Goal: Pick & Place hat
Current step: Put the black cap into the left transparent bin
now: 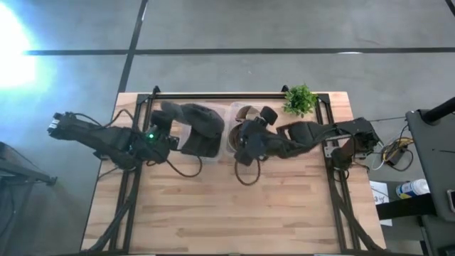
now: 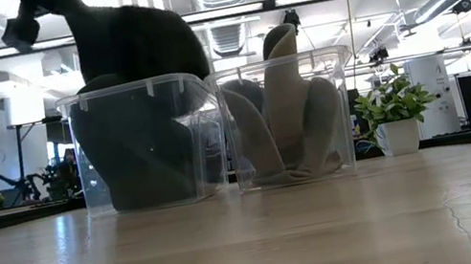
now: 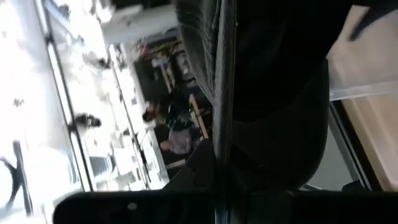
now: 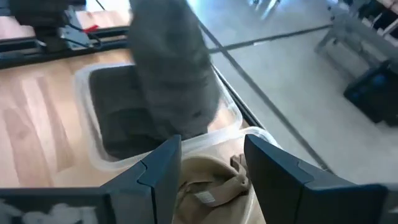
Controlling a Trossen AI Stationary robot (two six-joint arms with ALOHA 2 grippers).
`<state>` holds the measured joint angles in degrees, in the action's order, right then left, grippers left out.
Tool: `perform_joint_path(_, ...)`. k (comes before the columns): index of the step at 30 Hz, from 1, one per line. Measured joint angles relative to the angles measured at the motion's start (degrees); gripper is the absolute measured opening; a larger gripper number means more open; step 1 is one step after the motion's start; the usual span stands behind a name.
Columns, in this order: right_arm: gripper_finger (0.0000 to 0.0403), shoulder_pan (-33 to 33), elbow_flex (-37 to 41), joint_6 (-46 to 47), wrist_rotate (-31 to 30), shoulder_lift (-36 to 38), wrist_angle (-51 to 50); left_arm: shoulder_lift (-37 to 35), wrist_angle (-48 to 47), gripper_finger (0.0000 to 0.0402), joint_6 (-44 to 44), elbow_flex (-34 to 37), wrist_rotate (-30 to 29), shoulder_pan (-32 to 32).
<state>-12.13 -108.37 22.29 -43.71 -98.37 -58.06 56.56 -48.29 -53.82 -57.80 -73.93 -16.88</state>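
Two clear bins stand side by side at the table's far middle. Above the left bin (image 1: 186, 151), my left gripper (image 1: 173, 136) is shut on a dark hat (image 2: 139, 52), which hangs from it down into that bin. More dark cloth (image 2: 138, 159) fills the bin below it. The right bin (image 2: 339, 114) holds beige hats (image 2: 290, 113) standing on end. My right gripper (image 4: 211, 165) hovers open over the beige hats (image 4: 208, 186), with nothing between its fingers. My left gripper holds the dark hat by its upper end (image 2: 72, 20), coming at it about level from the table's left. In the left wrist view an edge of the hat (image 3: 219, 124) runs out from between the shut fingers. The hat hangs down, its lower part inside the left bin.
A small potted plant (image 1: 300, 99) stands at the table's far right corner. A black frame rail (image 1: 234, 94) runs along the far edge, with struts down both sides. The near half of the wooden table (image 1: 227, 213) is bare.
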Motion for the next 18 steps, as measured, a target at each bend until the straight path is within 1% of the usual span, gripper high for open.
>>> perform_joint_path(4,0.0171,3.51,0.06,0.21,3.21,0.0,1.09,1.39,-0.31,0.0007,-5.03,1.44,3.06,-0.04)
perform_joint_path(6,0.0171,4.36,0.06,0.26,3.51,0.0,1.88,2.21,-0.27,0.0007,-7.03,2.39,3.98,-0.04)
perform_joint_path(11,0.0171,4.64,0.06,0.24,3.9,0.0,2.31,4.18,-0.36,0.0007,-9.97,3.78,5.44,-0.08)
perform_joint_path(18,0.0171,4.68,1.03,0.44,3.9,0.0,2.3,6.3,0.58,0.0009,-15.85,3.85,8.87,-0.11)
